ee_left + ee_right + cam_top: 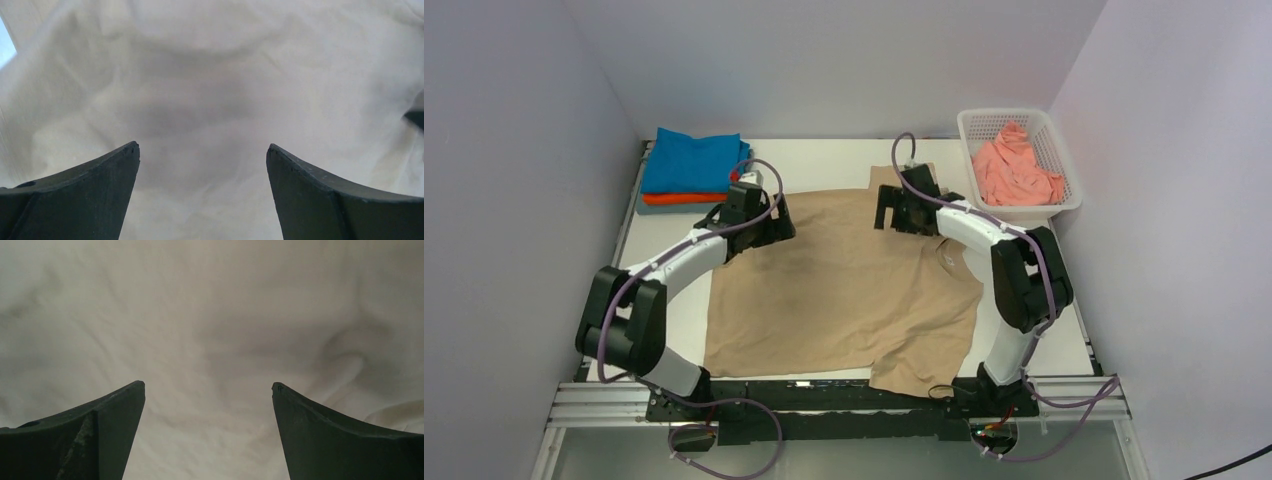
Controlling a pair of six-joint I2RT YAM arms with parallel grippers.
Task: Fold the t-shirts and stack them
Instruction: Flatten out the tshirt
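Broadly, the white table (824,155) lies under both my arms, and most of it beneath my grippers is covered by the tan-beige t-shirt (844,290), spread flat with its hem end to the left and its collar end to the right. Beyond my left gripper (769,225), out past its far left side, sits a folded stack: the bright blue t-shirt (689,160) on top, the orange-red t-shirt (679,198) showing as a strip beneath it, and a thin grey edge at the bottom that I cannot make out clearly. Off to the right of my right gripper (894,210) and a little farther away stands the white mesh basket (1009,113), with the salmon pink t-shirt (1014,175) crumpled inside it. My left gripper hangs over the tan shirt's far left part, near the hem end; my right one is over its far right part, close to the sleeve there. Both are spread wide and hold nothing: in each wrist view the left fingers (90,190) and the right fingers (340,435) stand well apart, with only softly wrinkled tan cloth filling the gap ahead. The tips are not touching the cloth.
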